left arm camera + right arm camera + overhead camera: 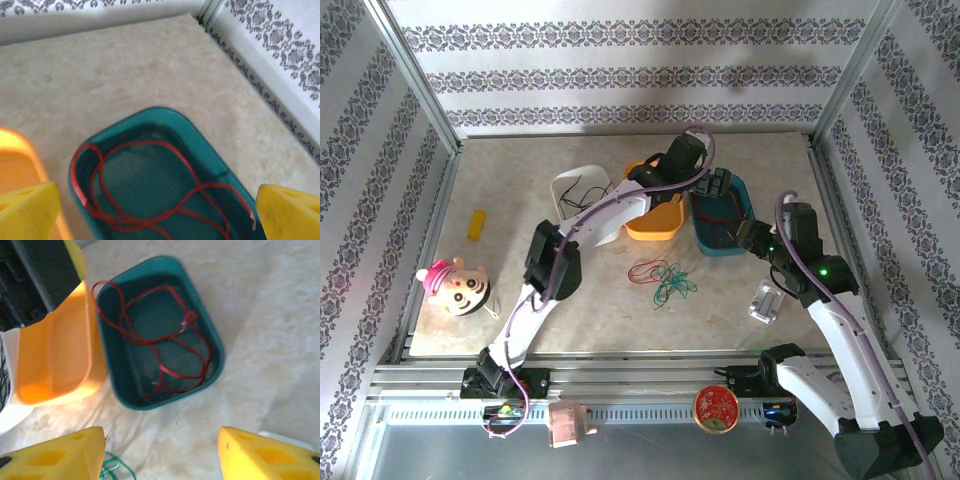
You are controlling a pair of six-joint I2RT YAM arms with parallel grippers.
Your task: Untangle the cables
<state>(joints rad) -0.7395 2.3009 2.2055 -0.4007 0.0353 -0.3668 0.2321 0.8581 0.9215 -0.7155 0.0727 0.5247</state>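
A red cable (194, 177) lies curled inside the teal bin (212, 147). My left gripper (157, 215) hovers just above that bin, jaws wide open and nothing between them; from the top it sits at the bin's far end (720, 186). My right gripper (162, 450) stands open over bare table in front of the teal bin (145, 406), empty. A green cable (110, 465) lies by its left finger. On the table a red cable (645, 270) and a green cable (672, 286) lie tangled together. A black cable (582, 190) rests in the white bin (590, 170).
An orange bin (655, 218) stands between the white and teal bins. A yellow block (476, 225) and a doll head (460, 287) lie at the left. A clear small object (765, 303) sits by the right arm. The side walls close in the table.
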